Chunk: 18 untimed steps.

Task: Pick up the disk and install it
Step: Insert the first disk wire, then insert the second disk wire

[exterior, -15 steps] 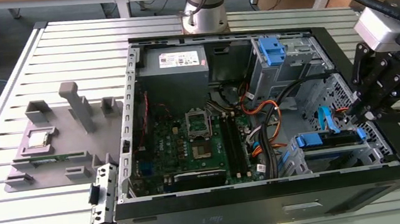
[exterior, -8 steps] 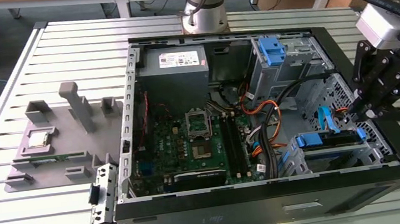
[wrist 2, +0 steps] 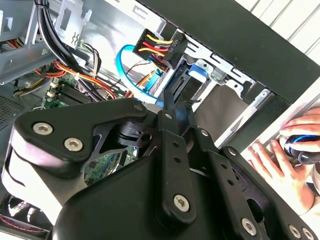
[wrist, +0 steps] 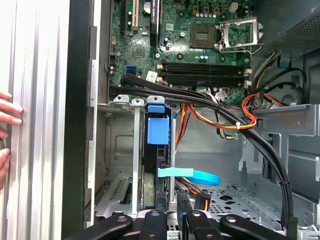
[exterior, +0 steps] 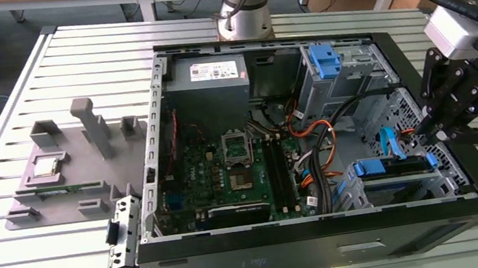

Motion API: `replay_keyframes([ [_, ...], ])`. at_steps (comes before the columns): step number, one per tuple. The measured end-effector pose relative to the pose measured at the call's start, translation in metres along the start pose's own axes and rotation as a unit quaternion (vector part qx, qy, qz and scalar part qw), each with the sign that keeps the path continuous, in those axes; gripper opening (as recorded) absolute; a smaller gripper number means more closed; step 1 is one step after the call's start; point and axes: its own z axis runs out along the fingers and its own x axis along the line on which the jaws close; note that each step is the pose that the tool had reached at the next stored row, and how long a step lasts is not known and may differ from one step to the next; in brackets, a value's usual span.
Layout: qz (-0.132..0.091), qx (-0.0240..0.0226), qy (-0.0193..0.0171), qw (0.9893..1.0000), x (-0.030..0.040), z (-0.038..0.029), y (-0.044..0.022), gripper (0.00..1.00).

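Observation:
The disk (exterior: 394,166) sits on edge in the lower drive bay of the open computer case (exterior: 323,258), with its blue carrier frame showing. In both wrist views its blue tab (wrist: 159,132) (wrist 2: 197,70) stands in the metal bay. My gripper (exterior: 441,133) hovers over the case wall at the exterior view's right, a little above and beside the disk. Its black fingers lie close together and hold nothing. In the wrist views the gripper (wrist 2: 170,102) (wrist: 172,212) points down towards the bay without touching the disk.
A blue data cable (wrist: 195,175) and bundled power wires (wrist: 220,117) run beside the bay. A bare blue bracket (exterior: 325,61) sits in the upper bay. A grey fixture (exterior: 65,172) lies at the exterior view's left. A person's hand (wrist 2: 280,155) rests outside the case.

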Motion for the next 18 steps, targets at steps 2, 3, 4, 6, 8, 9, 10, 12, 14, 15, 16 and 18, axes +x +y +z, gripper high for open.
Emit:
replay_keyframes([
  [2,0.000,0.0008,0.0000,1.0000,-0.0001,-0.0001,0.0003,0.23],
  [3,0.000,0.0009,0.0000,1.0000,-0.0001,-0.0001,0.0003,0.23],
  [4,0.000,0.0009,0.0000,1.0000,-0.0001,0.0000,0.0003,0.23],
  [6,0.000,0.0009,-0.0001,1.0000,-0.0001,0.0000,0.0004,0.23],
  [8,0.000,0.0009,0.0000,1.0000,-0.0002,-0.0001,-0.0003,0.23],
  [9,0.000,0.0009,0.0000,1.0000,-0.0002,0.0000,-0.0008,0.23],
  [10,0.000,0.0009,0.0000,1.0000,-0.0002,-0.0001,-0.0009,0.23],
  [12,0.006,0.0013,-0.0002,1.0000,-0.0001,0.0003,-0.0013,0.23],
  [14,0.017,0.0018,-0.0003,0.9999,-0.0001,0.0007,-0.0013,0.23],
  [15,0.018,0.0018,-0.0003,0.9998,-0.0001,0.0007,-0.0014,0.23],
  [16,0.018,0.0019,-0.0003,0.9998,-0.0001,0.0007,-0.0013,0.23],
  [18,0.018,0.0019,-0.0004,0.9998,-0.0003,-0.0005,-0.0013,0.23],
])
